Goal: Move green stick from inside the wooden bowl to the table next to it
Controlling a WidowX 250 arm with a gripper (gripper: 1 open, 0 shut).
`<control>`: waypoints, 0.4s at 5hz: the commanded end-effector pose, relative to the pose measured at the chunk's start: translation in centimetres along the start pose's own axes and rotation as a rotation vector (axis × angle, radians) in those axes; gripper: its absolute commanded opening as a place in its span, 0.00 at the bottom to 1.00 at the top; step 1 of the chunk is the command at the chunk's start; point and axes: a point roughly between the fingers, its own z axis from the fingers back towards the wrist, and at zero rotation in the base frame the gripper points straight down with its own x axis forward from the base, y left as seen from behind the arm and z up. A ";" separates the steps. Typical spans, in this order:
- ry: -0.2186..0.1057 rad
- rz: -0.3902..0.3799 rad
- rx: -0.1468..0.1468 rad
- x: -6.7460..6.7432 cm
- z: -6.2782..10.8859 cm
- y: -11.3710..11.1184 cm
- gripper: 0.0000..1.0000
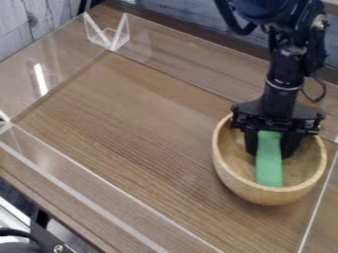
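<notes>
A black arm [294,54] of cylindrical segments ends in a black hand [274,138] with 2 thin fingers.

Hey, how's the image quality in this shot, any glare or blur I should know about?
Camera view: low resolution and soft overall; bright glare streaks on the clear acrylic walls at upper left; the table is evenly lit, wood grain readable; the tool casts a shadow inside the wooden bowl; the green stick stays clearly visible; the arm's top is cropped and dark.
</notes>
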 end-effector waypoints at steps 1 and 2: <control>-0.057 0.015 -0.059 1.0 2.2 0.0 0.00; -0.061 0.025 -0.081 1.4 2.5 0.2 0.00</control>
